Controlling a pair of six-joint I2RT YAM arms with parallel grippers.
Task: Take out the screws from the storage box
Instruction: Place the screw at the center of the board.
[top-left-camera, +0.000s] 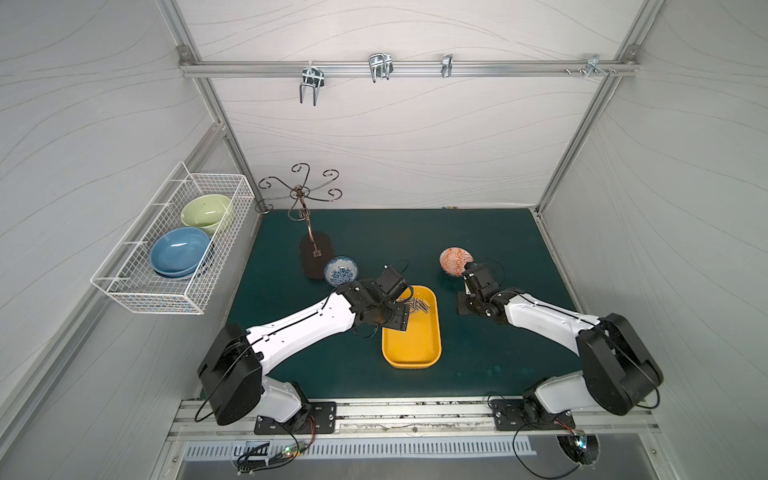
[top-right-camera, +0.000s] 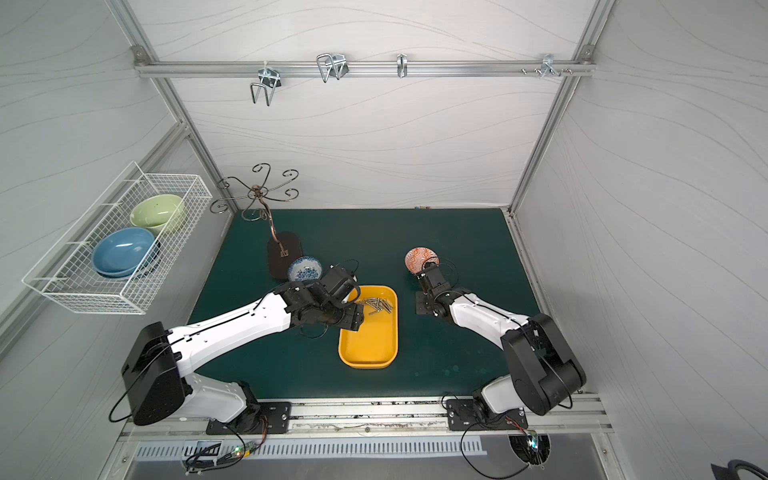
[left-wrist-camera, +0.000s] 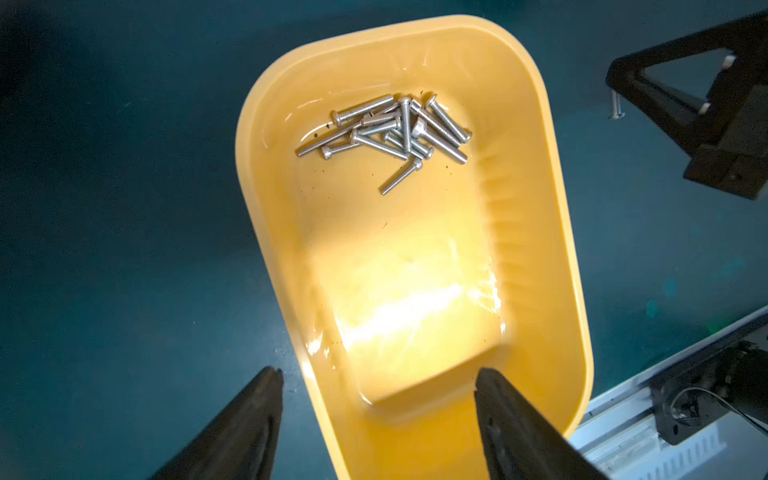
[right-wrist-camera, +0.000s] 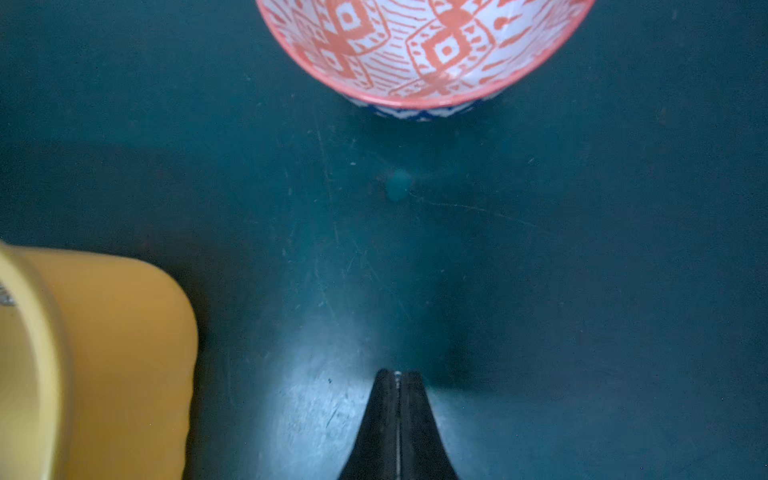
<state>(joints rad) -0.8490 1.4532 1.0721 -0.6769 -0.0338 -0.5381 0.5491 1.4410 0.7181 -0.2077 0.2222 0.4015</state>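
Note:
The yellow storage box (top-left-camera: 415, 365) (top-right-camera: 365, 365) lies mid-table, with several silver screws (top-left-camera: 417, 306) (top-right-camera: 379, 306) (left-wrist-camera: 395, 129) piled at its far end. My left gripper (left-wrist-camera: 378, 372) (top-left-camera: 401, 320) hangs open over the box's left rim (left-wrist-camera: 249, 166). One finger is outside the box over the mat, the other over its floor, and nothing is between them. My right gripper (right-wrist-camera: 397, 374) (top-left-camera: 465, 303) is low over the mat, to the right of the box (right-wrist-camera: 124, 353). It is shut on one thin screw (left-wrist-camera: 616, 109) that glints at its tips.
An orange-patterned bowl (top-left-camera: 453, 259) (right-wrist-camera: 424, 50) stands just beyond my right gripper. A blue-patterned bowl (top-left-camera: 340, 269) sits beside the left wrist, next to a metal hook stand (top-left-camera: 316, 257). A white wire basket (top-left-camera: 166, 291) with larger bowls hangs on the left wall.

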